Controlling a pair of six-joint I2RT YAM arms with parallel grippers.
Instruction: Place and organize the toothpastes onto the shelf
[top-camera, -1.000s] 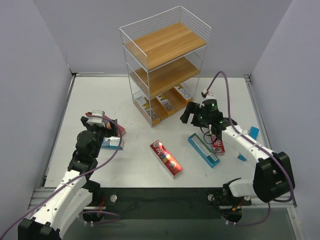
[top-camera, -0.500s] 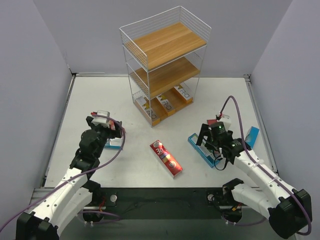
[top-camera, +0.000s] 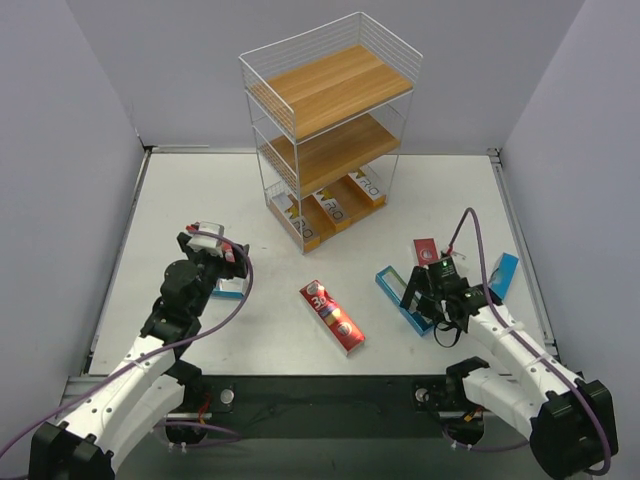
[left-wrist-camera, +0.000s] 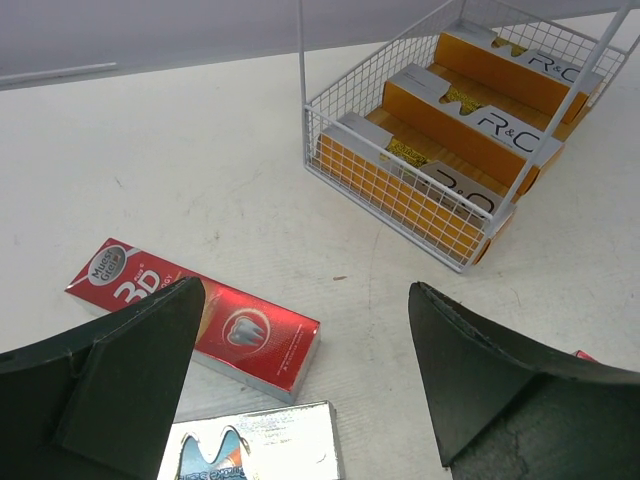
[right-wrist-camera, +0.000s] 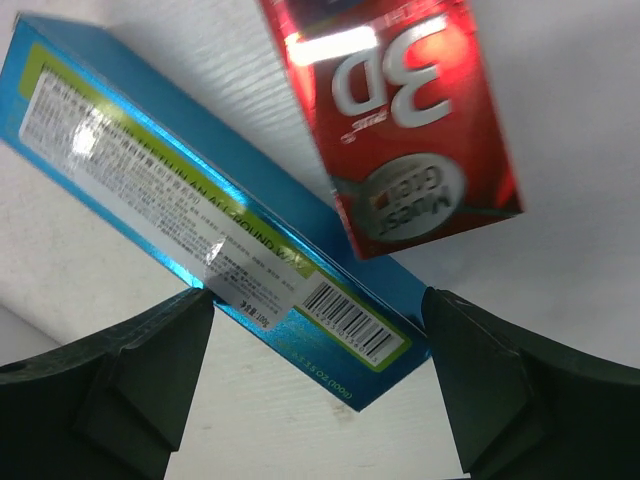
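My left pincer (left-wrist-camera: 305, 300) is spread wide and grips nothing; it hangs in front of the shelf (top-camera: 335, 90), off to its left, over a red 3D carton (left-wrist-camera: 195, 325) and a blue-and-white carton (left-wrist-camera: 255, 450). My right pincer (right-wrist-camera: 315, 300), also wide apart and empty, hovers in front of the shelf to its right, above a teal carton (right-wrist-camera: 200, 190) with a second red carton (right-wrist-camera: 400, 130) right beside it. Three orange cartons (left-wrist-camera: 470, 120) lie side by side on the shelf's lowest board; another red carton (top-camera: 333, 316) lies on the table (top-camera: 200, 190) straight in front of the shelf
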